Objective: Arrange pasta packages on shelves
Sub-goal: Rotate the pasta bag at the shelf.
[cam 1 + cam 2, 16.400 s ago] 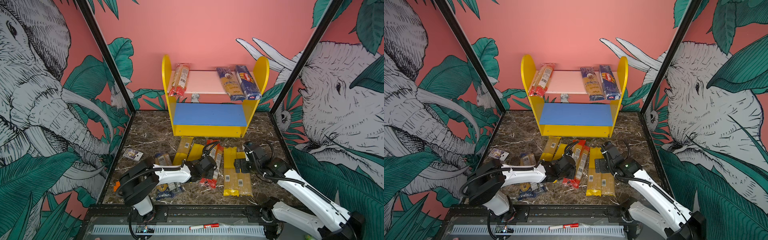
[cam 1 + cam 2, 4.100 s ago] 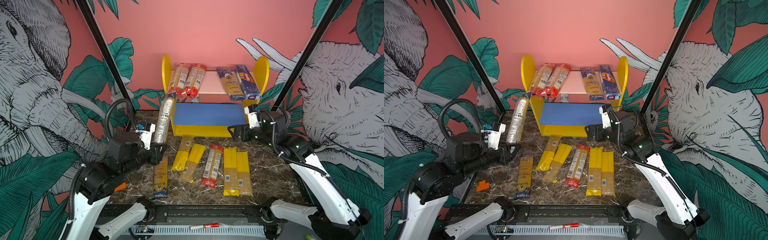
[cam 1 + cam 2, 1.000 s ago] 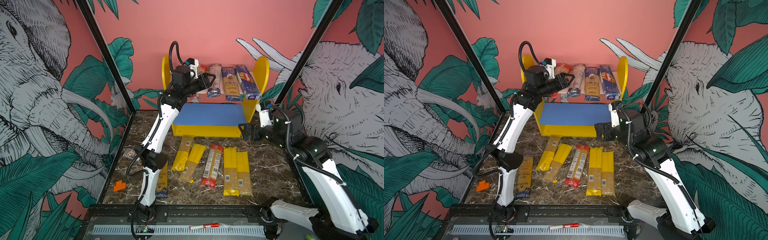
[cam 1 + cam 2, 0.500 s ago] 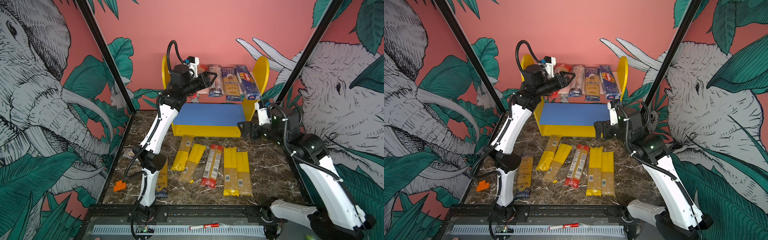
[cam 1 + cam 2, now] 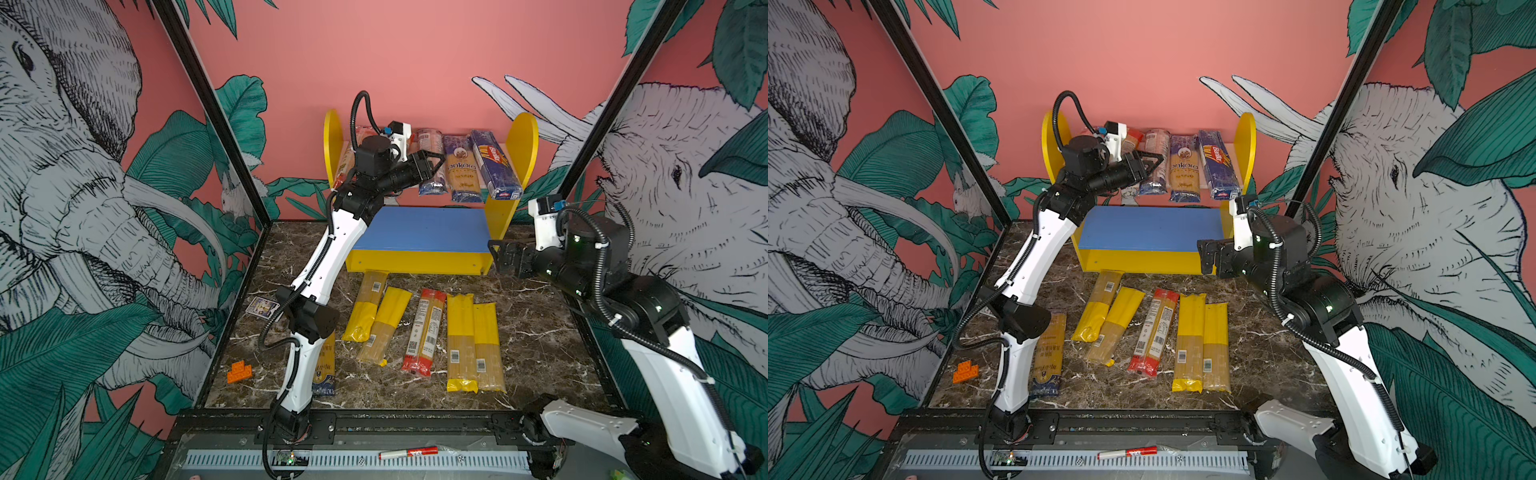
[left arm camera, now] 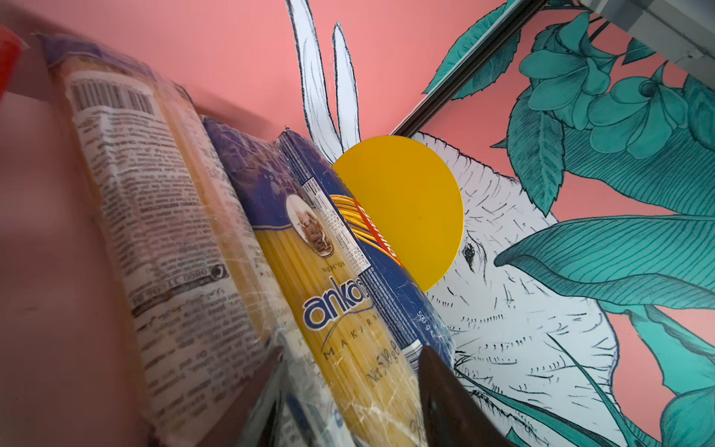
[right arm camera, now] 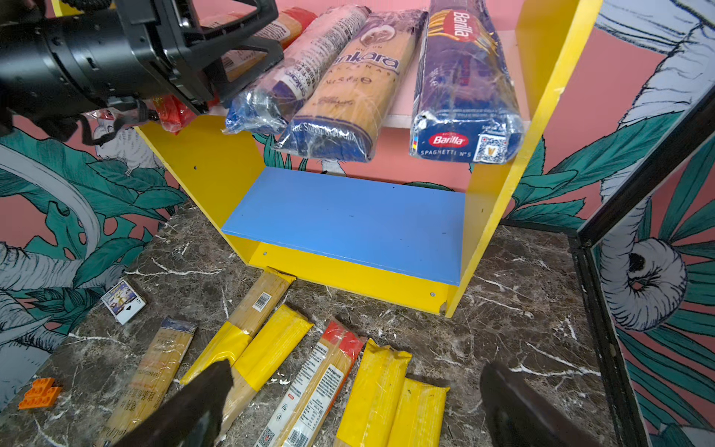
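Observation:
The shelves (image 5: 525,137) stand at the back, and the blue lower board (image 5: 419,228) is bare. On the upper board lie a Barilla pack (image 5: 494,166), an Ankara pack (image 5: 461,170), a clear blue-ended pack (image 7: 309,50) and red-ended packs (image 7: 286,19). My left gripper (image 5: 436,160) (image 6: 350,350) hangs over the clear pack's near end. Its jaws are apart and the clear and Ankara packs show through the gap. My right gripper (image 5: 496,257) (image 7: 358,367) hovers open and empty by the shelves' right foot. Several pasta packages (image 5: 459,340) lie side by side on the floor.
One blue-ended pack (image 5: 326,370) lies partly behind the left arm's base. An orange brick (image 5: 239,371) and a small card box (image 5: 262,307) sit at the floor's left. A red-and-white marker (image 5: 409,452) rests on the front rail. Black frame posts flank the shelves.
The clear pack that my left gripper carried four seconds ago now lies on the upper board beside the Ankara pack. Over the last second both arms have shifted a little.

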